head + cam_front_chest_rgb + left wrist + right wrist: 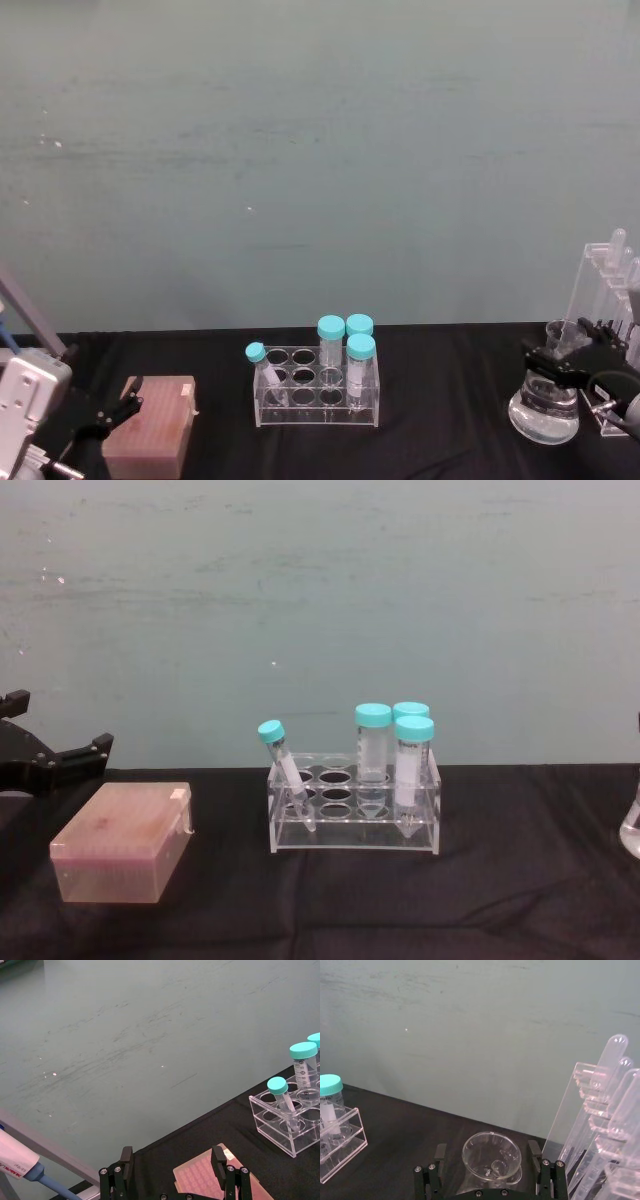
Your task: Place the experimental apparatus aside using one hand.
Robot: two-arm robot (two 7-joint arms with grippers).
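Right gripper (490, 1157): I see my fingers spread, released, straddling the flask's neck.
Conical flask (545, 408): its mouth sits between my fingers, pipette stand (600, 1125) just beside.
Left gripper (172, 1162): parked, fingers apart, over the pink box (125, 840).

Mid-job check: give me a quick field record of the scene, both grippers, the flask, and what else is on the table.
right gripper: open, fingers either side of the conical flask neck, not closed on it
conical flask: upright on the black table, clear liquid inside, far right
pipette stand: upright just behind the flask
left gripper: open, idle beside the pink tip box
tube rack: centre, four teal-capped tubes, the smallest one leaning
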